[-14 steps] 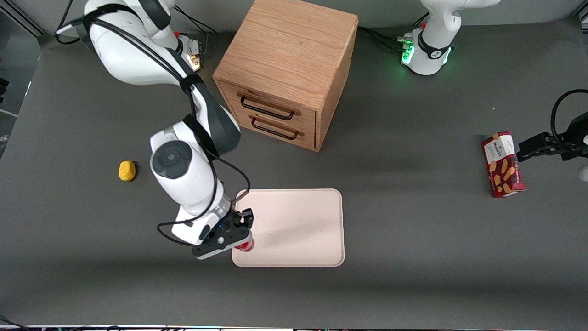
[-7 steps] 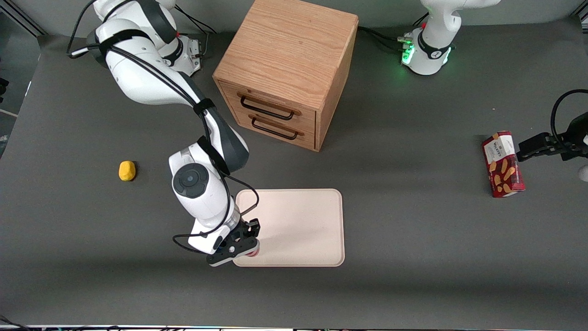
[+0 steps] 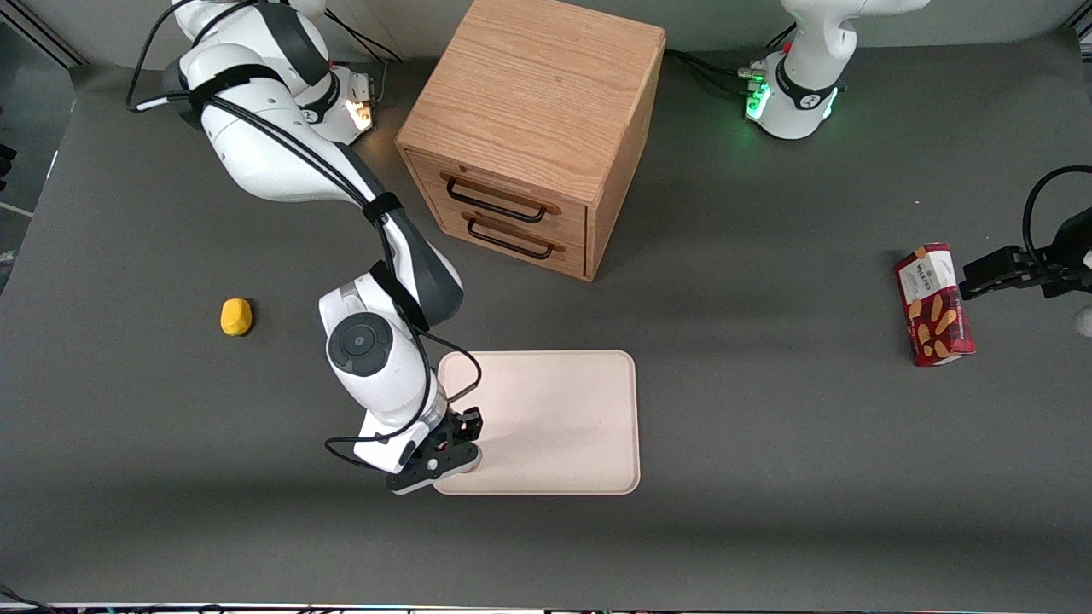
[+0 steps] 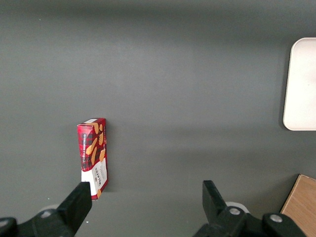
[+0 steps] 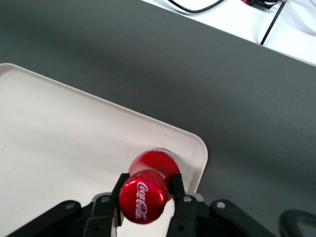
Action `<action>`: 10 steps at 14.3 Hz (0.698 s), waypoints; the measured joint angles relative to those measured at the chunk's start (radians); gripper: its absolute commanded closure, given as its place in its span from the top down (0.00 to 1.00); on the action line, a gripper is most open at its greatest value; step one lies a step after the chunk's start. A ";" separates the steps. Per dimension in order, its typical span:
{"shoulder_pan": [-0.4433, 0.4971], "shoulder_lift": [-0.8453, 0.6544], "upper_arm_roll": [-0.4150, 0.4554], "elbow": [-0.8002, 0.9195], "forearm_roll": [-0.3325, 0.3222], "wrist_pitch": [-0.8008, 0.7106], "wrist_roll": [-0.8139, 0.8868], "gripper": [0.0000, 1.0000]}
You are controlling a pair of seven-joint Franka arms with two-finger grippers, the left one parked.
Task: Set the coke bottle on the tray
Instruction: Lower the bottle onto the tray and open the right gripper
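While the bench (image 3: 768, 529) is read across the front view from the working arm's end toward the parked arm's, a small yellow lump (image 3: 236, 316) is met first, lying well apart from everything else. Next the gripper (image 3: 450, 450) is found low over the tray (image 3: 554, 422), at the tray's corner nearest the front camera on the working arm's side. In the right wrist view the jaws are seen pinching the coke bottle (image 5: 148, 190) just under its red cap, one finger pressed to each side of the neck, with the bottle held upright and its base over the tray surface close inside the rounded rim; whether the base is already touching the tray cannot be told. Farther from the camera a wooden two-drawer cabinet (image 3: 533, 136) is seen with both drawers shut, and toward the parked arm's end a dark red snack box (image 3: 933, 304) is lying flat. The bottle is judged to be light and stiff, with a smooth, glossy skin that could slip in a loose pinch, and narrow enough to tip easily. It is best held where it is now gripped, at the neck below the cap. A release so near the rim is judged risky, since a small nudge could topple the bottle off the tray.
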 measured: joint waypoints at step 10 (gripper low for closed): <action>-0.016 -0.016 -0.001 -0.042 0.001 0.112 0.064 1.00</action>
